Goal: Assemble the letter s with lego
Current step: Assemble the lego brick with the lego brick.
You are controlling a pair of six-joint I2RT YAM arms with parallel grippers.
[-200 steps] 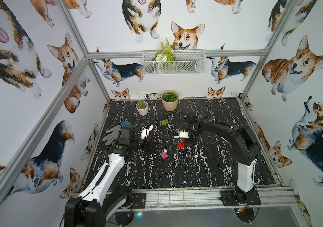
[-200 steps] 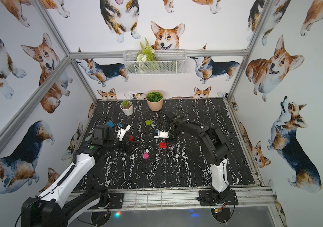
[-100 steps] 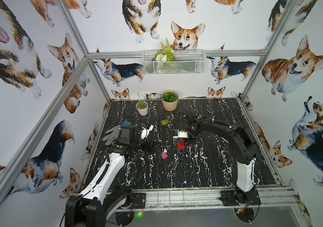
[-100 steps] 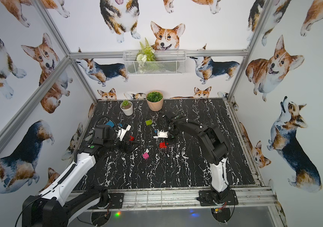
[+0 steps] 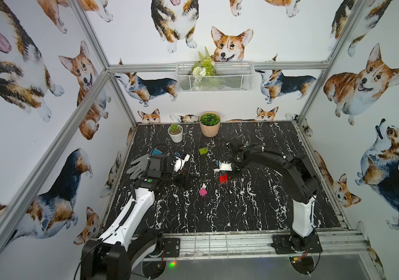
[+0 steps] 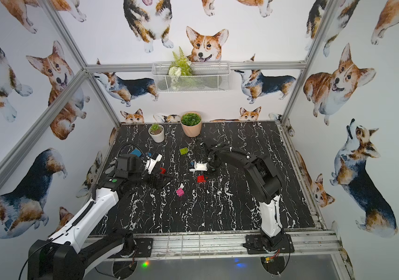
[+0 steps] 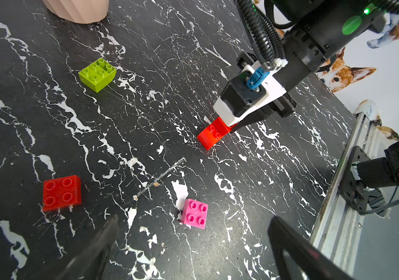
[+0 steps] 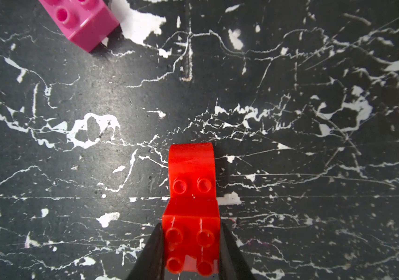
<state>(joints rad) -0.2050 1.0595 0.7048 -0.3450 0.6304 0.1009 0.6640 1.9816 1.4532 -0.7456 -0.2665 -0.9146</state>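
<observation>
The right hand [image 8: 190, 230] is clenched on a red lego piece [image 8: 191, 194], with its dark fingers [image 8: 151, 252] pressed against either side of the four-stud end. The frame edge cuts those fingers off. The piece is stepped: four studs on the gripped level, two on a lower level, then a smooth rounded end. I cannot tell whether it is one brick or two joined. In the left wrist view its free end sits low over the black marbled bench [image 7: 242, 194], near the bench's middle, but whether it touches is hard to judge. The left hand [image 7: 194, 217] is released and spread wide, grasping nothing. Its own fingers [image 7: 91, 252] are blurred and cut off, and in both top views they are hard to make out, black against the black bench. The pink brick [image 7: 194, 213] lies near it, studs up, and the right wrist view cuts this brick off. A loose red brick [image 7: 61, 192] with four studs up and a lime green brick [image 7: 96, 74] lie well apart from it and from each other. In a top view the loose red brick [image 6: 162, 170] shows just beside the left arm's wrist. Only the base of the peach pot [image 7: 77, 12] is visible in the left wrist view.
</observation>
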